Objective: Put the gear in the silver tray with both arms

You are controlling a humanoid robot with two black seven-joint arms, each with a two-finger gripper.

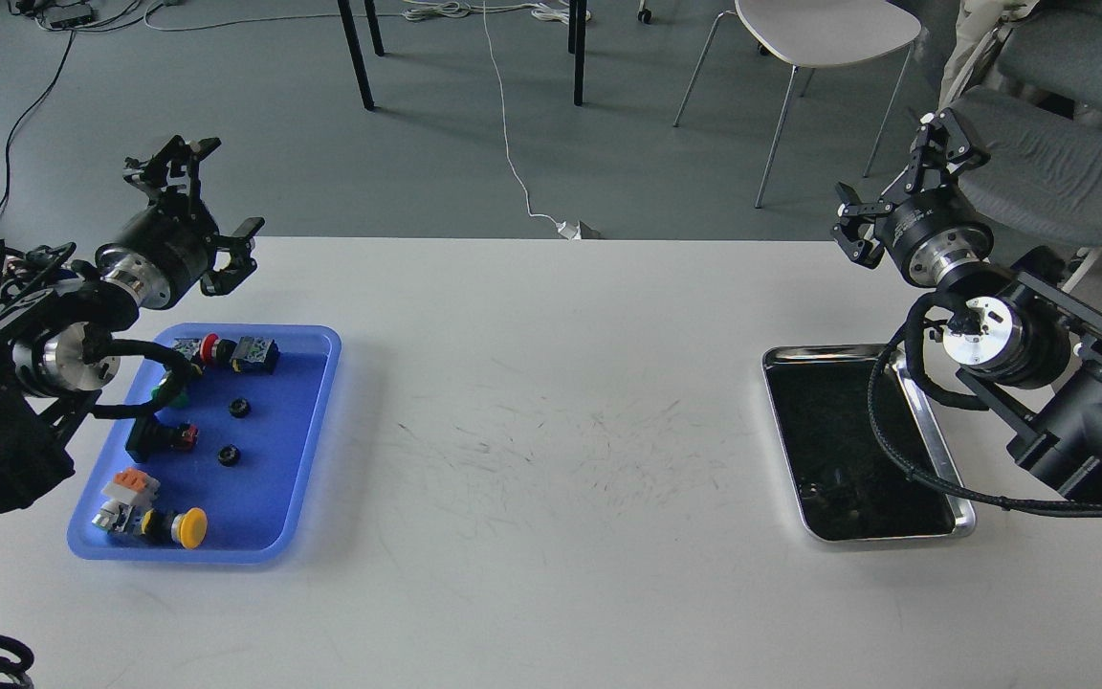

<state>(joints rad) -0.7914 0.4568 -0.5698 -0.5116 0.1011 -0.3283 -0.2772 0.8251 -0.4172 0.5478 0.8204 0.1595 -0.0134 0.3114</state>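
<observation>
Silver tray (960, 505) near table's right edge — right gripper (889, 184) spread above.

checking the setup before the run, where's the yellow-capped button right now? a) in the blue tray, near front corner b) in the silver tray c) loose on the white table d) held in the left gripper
a: the yellow-capped button lies inside the blue tray near its front edge, while the silver tray holds no such part and the left gripper holds nothing.
</observation>
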